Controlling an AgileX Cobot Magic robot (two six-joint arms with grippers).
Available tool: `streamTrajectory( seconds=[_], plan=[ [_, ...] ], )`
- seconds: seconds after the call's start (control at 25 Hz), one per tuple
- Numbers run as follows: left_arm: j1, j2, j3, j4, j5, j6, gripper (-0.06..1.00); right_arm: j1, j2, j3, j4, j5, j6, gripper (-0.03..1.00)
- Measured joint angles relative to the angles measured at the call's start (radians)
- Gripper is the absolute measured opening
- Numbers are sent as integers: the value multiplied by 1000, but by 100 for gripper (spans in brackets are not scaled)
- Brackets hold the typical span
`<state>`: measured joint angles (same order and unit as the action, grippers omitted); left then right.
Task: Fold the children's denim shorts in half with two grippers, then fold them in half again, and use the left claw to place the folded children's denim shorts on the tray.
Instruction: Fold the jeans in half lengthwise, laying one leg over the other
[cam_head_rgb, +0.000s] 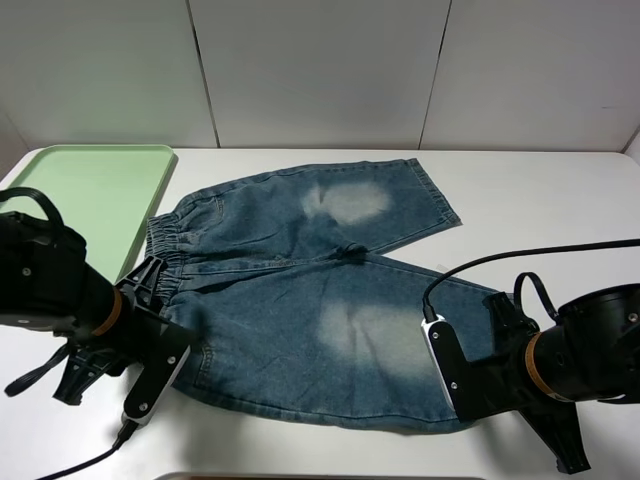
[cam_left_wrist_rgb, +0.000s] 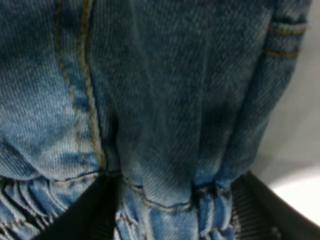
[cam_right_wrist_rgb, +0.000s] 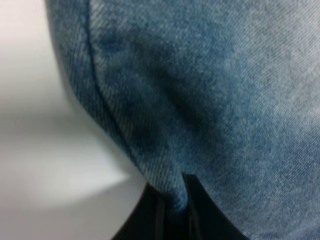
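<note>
The children's denim shorts (cam_head_rgb: 300, 290) lie spread flat on the white table, waistband to the left and both legs to the right. My left gripper (cam_head_rgb: 168, 335) sits at the near end of the waistband. In the left wrist view its black fingers (cam_left_wrist_rgb: 270, 215) stand apart, with the gathered waistband (cam_left_wrist_rgb: 165, 210) between them. My right gripper (cam_head_rgb: 445, 365) is at the hem of the near leg. The right wrist view shows it (cam_right_wrist_rgb: 175, 215) shut on the denim edge (cam_right_wrist_rgb: 210, 90). The pale-green tray (cam_head_rgb: 90, 190) lies at the far left with nothing on it.
A white table (cam_head_rgb: 540, 200) runs to a pale panelled wall at the back. A black cable (cam_head_rgb: 520, 255) loops from the right arm above the table. A grey object's edge shows at the bottom of the exterior view.
</note>
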<state>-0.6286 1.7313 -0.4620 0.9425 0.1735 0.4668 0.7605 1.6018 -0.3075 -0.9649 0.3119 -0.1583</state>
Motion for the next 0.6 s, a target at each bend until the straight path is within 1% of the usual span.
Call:
streamTrajectory(
  seconds=[0.04,0.16,0.2,0.44,0.52,0.6],
  plan=[
    [0,4,0,7,4,-1,42,0,0,0,0,0,0,1],
    [0,10,0,20,10,-4,18,0,0,0,0,-1,0,1],
    [0,10,0,23,10,-9,14,0,0,0,-2,-1,1,1],
    [-24,-4,1,20,17,-88,14,0,1,-33,-10,27,4,1],
    [-28,-28,3,11,9,-144,14,0,2,-68,-10,54,20,1],
    [-29,-70,4,8,-5,-218,14,0,-3,-115,-10,85,80,1]
  ],
)
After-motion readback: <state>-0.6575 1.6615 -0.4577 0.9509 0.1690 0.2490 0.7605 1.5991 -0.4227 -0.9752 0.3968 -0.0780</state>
